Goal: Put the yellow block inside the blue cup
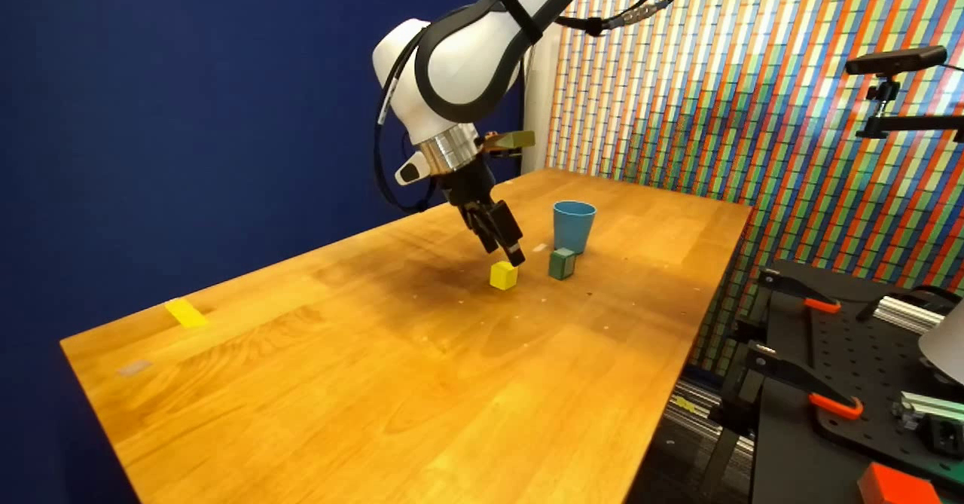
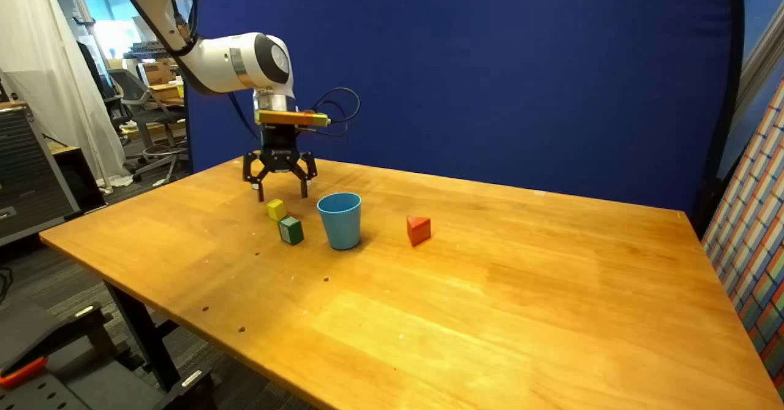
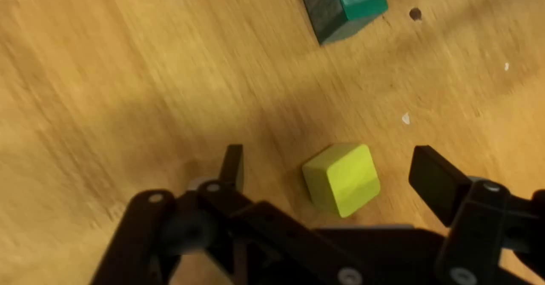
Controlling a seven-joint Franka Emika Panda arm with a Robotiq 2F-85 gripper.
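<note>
The small yellow block [image 1: 503, 276] sits on the wooden table, and it also shows in an exterior view [image 2: 277, 209] and in the wrist view [image 3: 345, 180]. My gripper [image 2: 282, 196] is open and empty, pointing down close above the yellow block. In the wrist view the block appears between the two spread fingers [image 3: 328, 157], with a gap on each side. The blue cup [image 2: 340, 221] stands upright on the table, a short way from the block, and also shows in an exterior view [image 1: 573, 227]. The cup is out of the wrist view, and its bottom inside is hidden.
A dark green block [image 2: 290, 230] lies between the yellow block and the cup, and shows in the wrist view [image 3: 345, 10]. A red-orange wedge block [image 2: 419, 230] lies beyond the cup. A yellow tape strip [image 1: 186, 313] is stuck near a table edge.
</note>
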